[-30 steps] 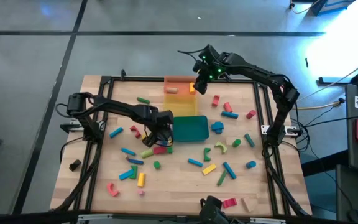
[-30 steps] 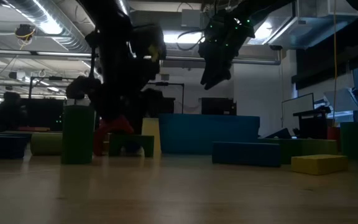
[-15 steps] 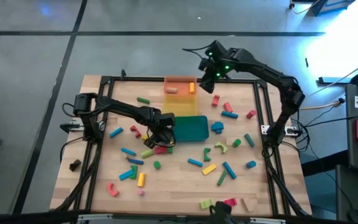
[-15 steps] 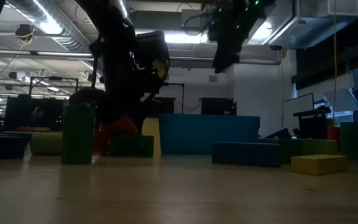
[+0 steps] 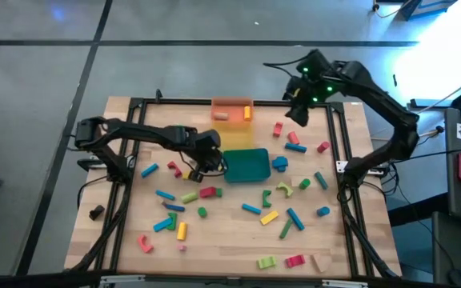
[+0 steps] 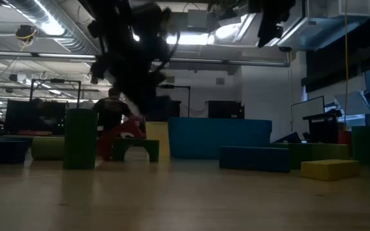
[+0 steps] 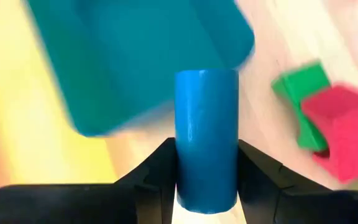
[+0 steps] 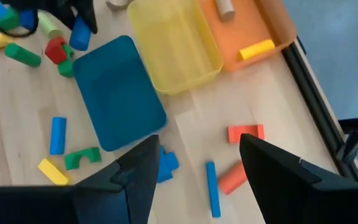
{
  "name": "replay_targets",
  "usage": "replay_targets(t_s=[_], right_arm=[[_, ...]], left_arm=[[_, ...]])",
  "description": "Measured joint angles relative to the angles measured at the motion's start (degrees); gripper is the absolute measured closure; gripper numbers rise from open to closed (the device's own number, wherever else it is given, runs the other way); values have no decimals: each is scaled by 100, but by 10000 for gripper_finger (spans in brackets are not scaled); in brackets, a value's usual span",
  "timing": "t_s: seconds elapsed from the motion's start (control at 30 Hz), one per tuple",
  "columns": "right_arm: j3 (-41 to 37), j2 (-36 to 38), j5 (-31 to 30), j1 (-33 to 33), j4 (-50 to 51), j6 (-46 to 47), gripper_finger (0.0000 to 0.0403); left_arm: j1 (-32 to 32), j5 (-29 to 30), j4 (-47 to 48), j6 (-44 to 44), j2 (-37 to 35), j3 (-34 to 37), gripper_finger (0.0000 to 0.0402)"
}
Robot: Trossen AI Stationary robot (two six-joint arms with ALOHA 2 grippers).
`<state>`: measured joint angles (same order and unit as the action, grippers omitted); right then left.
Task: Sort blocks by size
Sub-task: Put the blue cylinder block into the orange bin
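beside the teal tray (image 5: pixel 245 166) the left claw (image 7: pixel 207 198) has just pinched a blue cylinder (image 7: pixel 207 140) and lifted it — one block ready to sort; the right claw (image 8: pixel 194 163) hangs open, empty.

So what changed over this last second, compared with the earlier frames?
The left claw closed on a blue cylinder beside the teal tray and lifted it off the table. The right claw, empty and open, drew back from the orange tray toward the table's right rear. Trays and scattered blocks stayed put.
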<state>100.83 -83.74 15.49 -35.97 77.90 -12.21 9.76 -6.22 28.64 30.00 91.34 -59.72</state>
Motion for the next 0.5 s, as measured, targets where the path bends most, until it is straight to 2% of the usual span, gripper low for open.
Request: replay_targets(t_s=[0.27, 0.5], right_arm=[[-566, 610, 15, 0, -201, 318, 181], [-1785, 1124, 18, 2, -619, 760, 181]], left_arm=[[677, 70, -1376, 200, -349, -7, 287], [1614, 103, -2922, 315, -49, -7, 277]])
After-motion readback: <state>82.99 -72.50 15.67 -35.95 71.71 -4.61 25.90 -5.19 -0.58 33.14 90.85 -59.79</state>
